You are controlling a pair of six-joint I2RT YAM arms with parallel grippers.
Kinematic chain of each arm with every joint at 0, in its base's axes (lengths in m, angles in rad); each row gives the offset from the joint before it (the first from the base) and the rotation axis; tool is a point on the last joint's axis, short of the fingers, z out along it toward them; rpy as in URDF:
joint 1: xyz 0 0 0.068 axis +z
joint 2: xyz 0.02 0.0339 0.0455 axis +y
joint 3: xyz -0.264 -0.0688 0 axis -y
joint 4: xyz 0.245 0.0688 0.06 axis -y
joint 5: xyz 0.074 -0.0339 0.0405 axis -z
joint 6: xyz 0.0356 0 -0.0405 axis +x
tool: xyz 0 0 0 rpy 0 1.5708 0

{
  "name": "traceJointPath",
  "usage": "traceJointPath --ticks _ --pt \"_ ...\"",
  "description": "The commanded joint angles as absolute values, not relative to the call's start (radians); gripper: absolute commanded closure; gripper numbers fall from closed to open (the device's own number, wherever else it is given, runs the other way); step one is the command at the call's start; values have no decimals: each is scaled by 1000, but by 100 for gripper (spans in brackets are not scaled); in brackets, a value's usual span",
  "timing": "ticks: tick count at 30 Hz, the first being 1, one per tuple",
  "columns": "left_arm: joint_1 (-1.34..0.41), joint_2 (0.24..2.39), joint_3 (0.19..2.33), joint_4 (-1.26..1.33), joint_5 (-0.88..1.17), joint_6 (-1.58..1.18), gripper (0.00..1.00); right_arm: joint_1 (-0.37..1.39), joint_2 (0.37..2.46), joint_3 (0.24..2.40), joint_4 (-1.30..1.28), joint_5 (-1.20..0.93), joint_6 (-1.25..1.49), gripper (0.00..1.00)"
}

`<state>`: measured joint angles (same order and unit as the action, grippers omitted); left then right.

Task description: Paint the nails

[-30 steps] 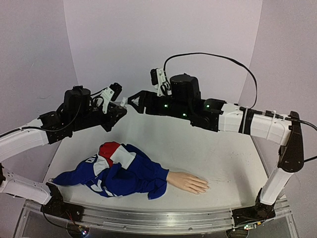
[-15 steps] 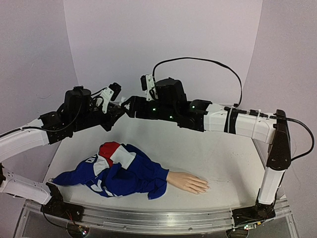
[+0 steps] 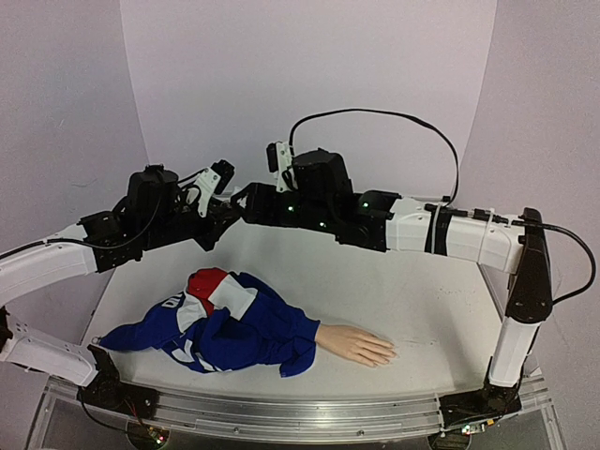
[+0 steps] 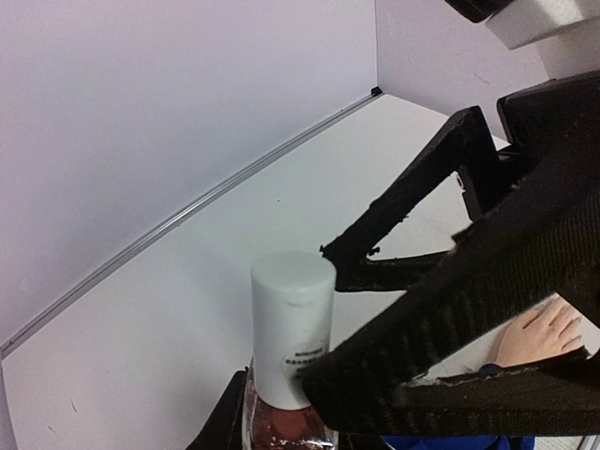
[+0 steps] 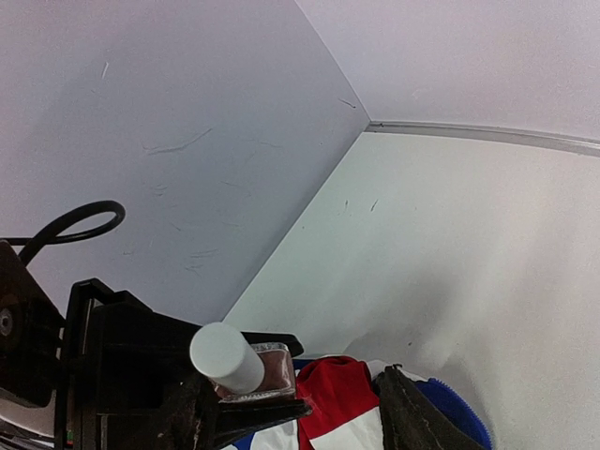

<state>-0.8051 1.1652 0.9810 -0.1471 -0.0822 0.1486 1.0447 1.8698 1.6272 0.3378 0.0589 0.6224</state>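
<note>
The only print on the bottle (image 4: 279,424) is a band of small dark lettering low on its white cap (image 4: 292,314), too fine to read. White marks on the blue sleeve (image 3: 246,335) cannot be made out either. The nails (image 3: 386,353) are specks at the fingertips of the hand (image 3: 354,343), too small to count. The hand lies flat on the table (image 3: 441,300) near its front edge, right of centre. Its long axis runs roughly along that edge, and the fingers point toward the right arm's side, with the wrist going into the sleeve on the left. There is one hand, one sleeve with a red patch (image 3: 206,279), one bottle and two arms. The bottle is up in the air over the table just left of centre, well apart from the nails. It stands upright with the cap on top and pinkish-brown glass below. The left gripper (image 4: 267,396) is clamped tight on the glass body. The right gripper (image 5: 295,394) meets it from the other side with its fingers (image 4: 405,211) parted. Their tips are just beside the cap. In the right wrist view the cap sits close to one finger, the other stands well off, and nothing is held.
</note>
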Motion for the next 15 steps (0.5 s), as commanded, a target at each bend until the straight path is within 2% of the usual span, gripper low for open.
traceJointPath --ticks 1,5,10,15 --pt "-815 1160 999 -92 -61 134 100 1050 1824 1654 424 65 627 39" --pt "-815 1165 1001 -92 -48 126 100 1050 1857 1683 426 70 630 40" --pt "-818 1172 1002 -93 -46 121 100 1050 1891 1715 427 80 635 52" --pt "-820 1173 1003 -95 -48 121 100 1051 1906 1723 427 70 643 52"
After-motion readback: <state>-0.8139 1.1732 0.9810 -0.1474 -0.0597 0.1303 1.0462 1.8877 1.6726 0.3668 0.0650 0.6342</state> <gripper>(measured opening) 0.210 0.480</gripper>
